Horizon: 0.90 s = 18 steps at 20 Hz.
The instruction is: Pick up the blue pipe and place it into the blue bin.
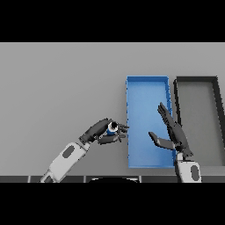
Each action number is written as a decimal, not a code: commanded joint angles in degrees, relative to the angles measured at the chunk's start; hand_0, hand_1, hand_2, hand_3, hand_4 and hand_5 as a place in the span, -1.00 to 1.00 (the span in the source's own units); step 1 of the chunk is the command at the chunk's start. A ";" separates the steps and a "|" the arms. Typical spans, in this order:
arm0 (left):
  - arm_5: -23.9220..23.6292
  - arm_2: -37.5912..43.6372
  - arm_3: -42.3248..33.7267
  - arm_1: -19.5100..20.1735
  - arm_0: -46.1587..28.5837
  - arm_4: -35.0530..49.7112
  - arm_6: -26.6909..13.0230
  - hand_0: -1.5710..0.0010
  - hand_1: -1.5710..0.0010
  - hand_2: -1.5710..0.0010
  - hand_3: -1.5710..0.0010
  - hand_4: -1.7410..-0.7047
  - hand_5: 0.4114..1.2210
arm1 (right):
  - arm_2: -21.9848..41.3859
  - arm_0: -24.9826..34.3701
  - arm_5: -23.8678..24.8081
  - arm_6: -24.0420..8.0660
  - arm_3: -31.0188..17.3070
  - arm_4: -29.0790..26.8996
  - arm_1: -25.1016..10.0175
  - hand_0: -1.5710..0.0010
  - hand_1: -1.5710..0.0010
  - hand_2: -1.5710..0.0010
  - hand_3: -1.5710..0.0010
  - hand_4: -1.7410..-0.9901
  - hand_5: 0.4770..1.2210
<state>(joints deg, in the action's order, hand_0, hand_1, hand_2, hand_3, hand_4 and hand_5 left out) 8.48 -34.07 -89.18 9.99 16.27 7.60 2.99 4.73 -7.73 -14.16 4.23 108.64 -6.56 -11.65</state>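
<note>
The left arm reaches in from the lower left, its hand (102, 130) pointing right with fingers (115, 138) and thumb curled in a pinch. The right hand (172, 134) rises from the lower right, fingers straight, thumb spread leftward.

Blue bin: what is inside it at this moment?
The blue bin shows only its bare floor. The right robot hand, open, hovers over its right part and hides some floor. The blue pipe is outside, held by the left robot hand.

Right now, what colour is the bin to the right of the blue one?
Dark grey to black bin, seen in the head view, beside the blue bin.
</note>
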 commanded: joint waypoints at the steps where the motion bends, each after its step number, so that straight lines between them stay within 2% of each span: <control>1: -0.31 -0.53 -0.12 -0.49 -0.10 -0.33 -0.36 -1.00 -1.00 -1.00 -0.90 -1.00 1.00 | 0.99 0.37 -2.30 -2.58 2.71 -2.62 -1.42 1.00 1.00 1.00 1.00 0.29 -0.78; 4: -0.50 -0.18 -0.31 -0.35 0.73 -0.21 -0.85 -1.00 -1.00 -1.00 -0.90 -1.00 1.00 | 2.71 5.47 -6.41 -11.48 7.43 -9.19 -6.35 1.00 1.00 1.00 1.00 0.14 -0.94; 7: -0.34 0.11 0.09 0.22 1.05 -0.43 -0.40 -1.00 -1.00 -1.00 -0.89 -1.00 1.00 | 5.46 11.56 -8.67 -17.87 8.55 -12.23 -8.49 1.00 1.00 1.00 1.00 0.16 -0.93; 12: 0.04 -0.36 -0.27 0.31 0.60 -0.53 -0.42 -1.00 -1.00 -1.00 -0.89 -1.00 1.00 | 10.97 20.78 -12.18 -21.73 6.67 -10.45 -7.76 1.00 1.00 1.00 1.00 0.19 -0.88; 15: 0.96 0.11 0.40 0.27 1.10 0.39 0.46 -1.00 -1.00 -1.00 -0.91 -1.00 1.00 | 13.99 24.10 -13.40 -23.55 4.83 -9.85 -5.57 1.00 1.00 1.00 1.00 0.33 -0.86; 17: 1.71 -0.45 0.29 0.06 0.71 0.50 1.60 -1.00 -1.00 -1.00 -0.94 -1.00 1.00 | 15.13 26.87 -13.57 -25.34 3.24 -10.17 -3.97 1.00 1.00 1.00 1.00 0.36 -0.85; 18: 2.02 -0.36 0.76 -0.19 1.03 0.90 0.94 -1.00 -1.00 -1.00 -0.95 -1.00 1.00 | 15.55 28.60 -13.77 -25.91 2.72 -10.63 -3.36 1.00 1.00 1.00 1.00 0.37 -0.85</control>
<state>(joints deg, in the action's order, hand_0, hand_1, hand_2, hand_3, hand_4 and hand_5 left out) 10.59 -34.44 -88.41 9.78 17.33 8.60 3.82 20.29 20.94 -27.90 -21.68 111.37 -17.18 -14.97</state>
